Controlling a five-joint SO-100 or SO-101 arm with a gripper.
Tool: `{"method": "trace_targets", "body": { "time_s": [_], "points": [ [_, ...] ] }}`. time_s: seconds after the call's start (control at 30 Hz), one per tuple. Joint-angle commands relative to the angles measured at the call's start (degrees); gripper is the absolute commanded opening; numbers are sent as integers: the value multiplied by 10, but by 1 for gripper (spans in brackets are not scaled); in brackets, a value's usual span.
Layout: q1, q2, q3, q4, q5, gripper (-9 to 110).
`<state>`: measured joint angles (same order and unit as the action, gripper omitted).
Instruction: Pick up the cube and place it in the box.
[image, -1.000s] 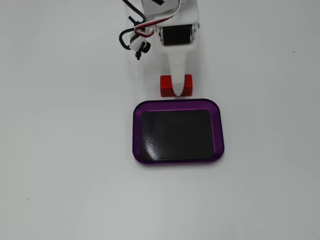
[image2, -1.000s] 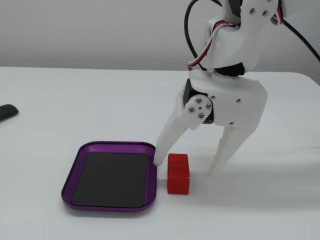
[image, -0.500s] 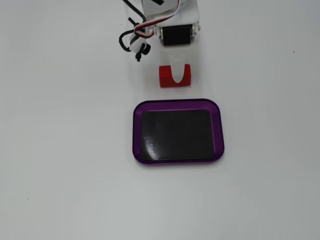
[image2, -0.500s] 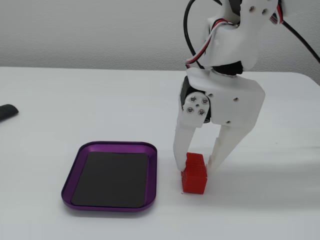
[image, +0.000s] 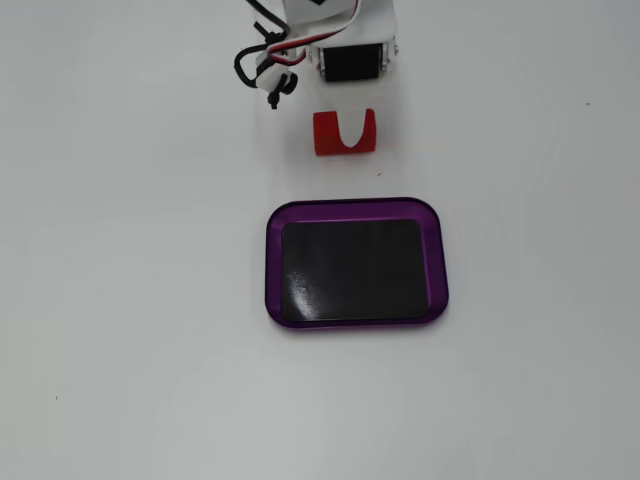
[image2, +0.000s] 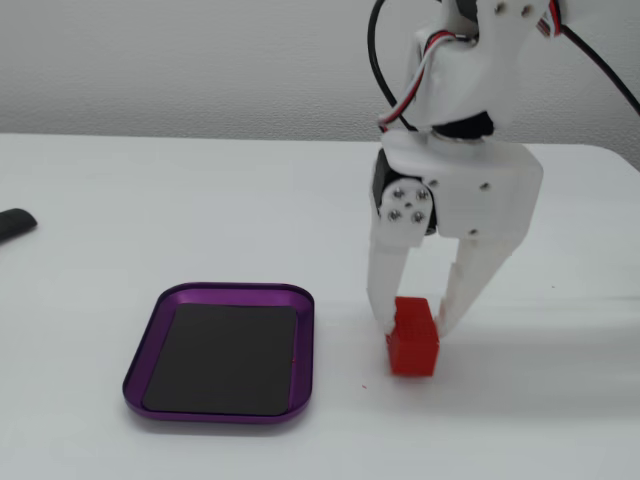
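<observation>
Cube (image2: 413, 336) sits on the table between the gripper's (image2: 413, 322) narrowly spread fingers, just right of the box (image2: 136, 372) in that fixed view. Its long axis appears to run between the fingers, not across them. A firm hold isn't clear yet, so I judge closing comes next.

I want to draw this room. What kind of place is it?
Probably a small robot test bench, not a kitchen or shop. A bare white table holds only a purple tray, a red block and a black object, and a white arm's tool straddles the block against a plain wall.
</observation>
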<state>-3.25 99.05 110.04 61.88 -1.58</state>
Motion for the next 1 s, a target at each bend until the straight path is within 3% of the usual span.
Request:
{"method": "trace_targets", "body": {
  "time_s": [0.0,0.2,0.43,0.67,0.97],
  "points": [
    [-4,50,-64,19,-16,-1],
    [-3,111,-105,8,-62,-1],
    [0,114,-92,-176,-99,-1],
    [43,-15,-89,-295,-96,-1],
    [51,-152,-182,-302,-88,-1]
  ]
}}
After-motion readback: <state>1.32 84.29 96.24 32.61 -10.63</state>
